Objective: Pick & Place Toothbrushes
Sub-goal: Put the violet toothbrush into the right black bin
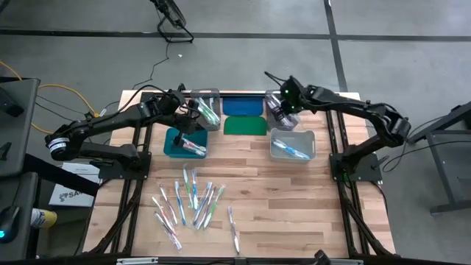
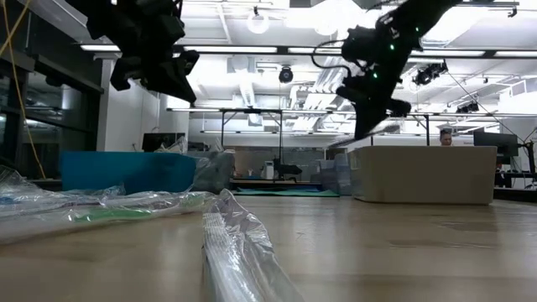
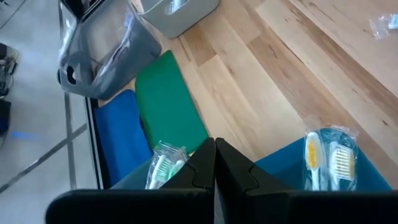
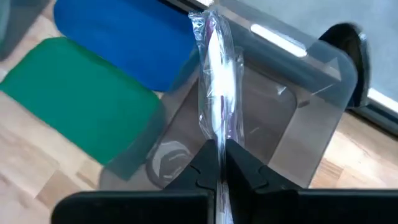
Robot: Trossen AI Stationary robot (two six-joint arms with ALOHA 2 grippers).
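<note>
Right wrist view: the right claw (image 4: 217, 163) is clamped on a wrapped toothbrush (image 4: 217, 74), held above a clear bin (image 4: 292, 118) at the tabletop's far edge, beside the blue lid (image 4: 124, 37) and green lid (image 4: 74, 99). Nearer the far-left corner, the left claw (image 3: 214, 168), pressed together, hangs empty over the teal bin (image 1: 185, 143). Loose toothbrushes (image 1: 193, 202) lie scattered toward the tabletop's (image 1: 294, 213) near edge.
</note>
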